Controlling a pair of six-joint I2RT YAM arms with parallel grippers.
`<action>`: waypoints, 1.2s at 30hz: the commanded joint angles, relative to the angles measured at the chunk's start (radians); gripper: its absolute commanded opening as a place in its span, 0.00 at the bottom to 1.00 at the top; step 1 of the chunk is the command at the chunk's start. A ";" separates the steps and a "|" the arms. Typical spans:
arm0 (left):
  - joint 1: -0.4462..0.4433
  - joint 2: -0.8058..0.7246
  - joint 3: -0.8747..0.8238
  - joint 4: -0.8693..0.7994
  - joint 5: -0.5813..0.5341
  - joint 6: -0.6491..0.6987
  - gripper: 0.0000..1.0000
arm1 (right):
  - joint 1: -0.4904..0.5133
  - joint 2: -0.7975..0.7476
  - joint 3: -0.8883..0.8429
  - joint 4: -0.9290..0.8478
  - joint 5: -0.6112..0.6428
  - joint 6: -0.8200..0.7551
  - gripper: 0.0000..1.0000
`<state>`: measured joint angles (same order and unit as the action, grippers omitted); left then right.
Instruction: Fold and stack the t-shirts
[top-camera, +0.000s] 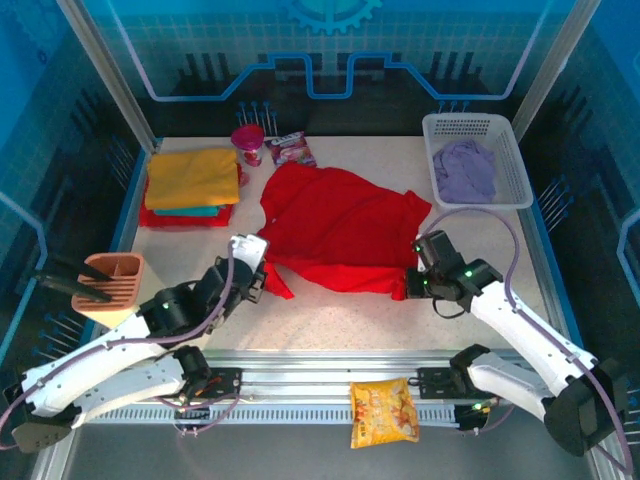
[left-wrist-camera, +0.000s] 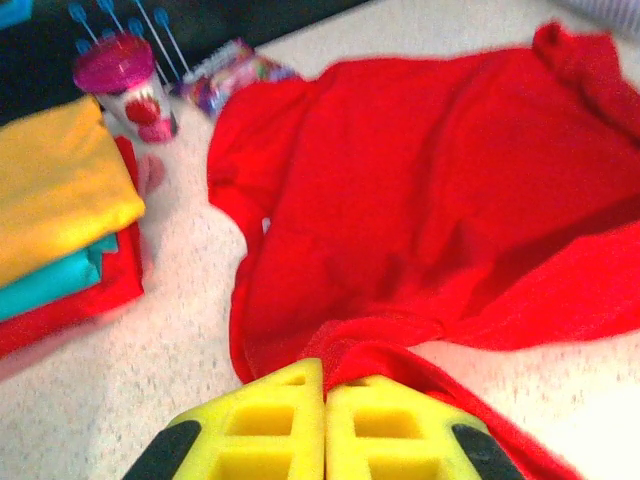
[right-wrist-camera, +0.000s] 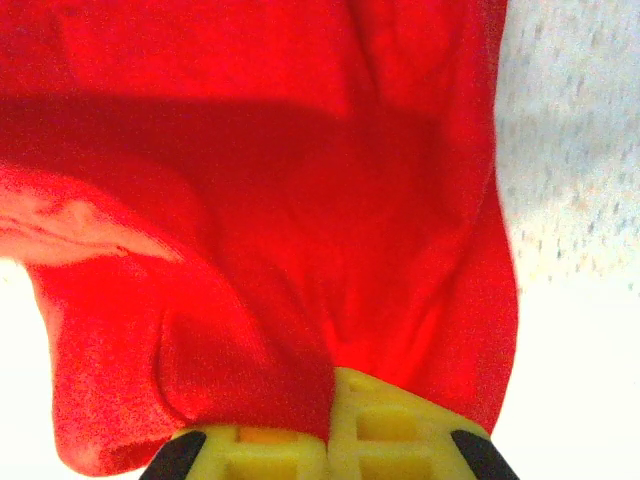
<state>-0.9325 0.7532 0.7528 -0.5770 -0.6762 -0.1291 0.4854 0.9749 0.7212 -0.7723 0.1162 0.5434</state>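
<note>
Pinching one red t-shirt (top-camera: 340, 225): left hand (left-wrist-camera: 325, 378), right hand (right-wrist-camera: 330, 380), both clenched; three folded shirts (top-camera: 190, 185) stacked

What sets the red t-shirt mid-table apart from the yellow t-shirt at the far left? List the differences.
1. The red t-shirt lies spread out and rumpled; the yellow t-shirt is neatly folded.
2. The red t-shirt lies on the table; the yellow t-shirt tops a stack of folded shirts.
3. The left gripper and right gripper pinch the red t-shirt's near edge; nothing touches the yellow t-shirt.
Both are plain soft cloth.
</note>
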 joint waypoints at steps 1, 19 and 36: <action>-0.031 0.041 0.019 -0.155 -0.055 -0.119 0.06 | 0.071 -0.022 0.006 -0.155 0.014 0.105 0.05; 0.139 -0.030 0.115 -0.313 0.149 -0.338 0.78 | -0.215 -0.229 -0.125 -0.184 -0.184 0.285 0.83; 0.502 0.244 -0.097 -0.092 0.532 -0.597 0.56 | -0.245 -0.176 -0.327 0.041 -0.294 0.331 0.52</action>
<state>-0.4648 1.0019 0.6861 -0.7341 -0.1841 -0.6674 0.2531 0.7830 0.3992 -0.7918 -0.1467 0.8642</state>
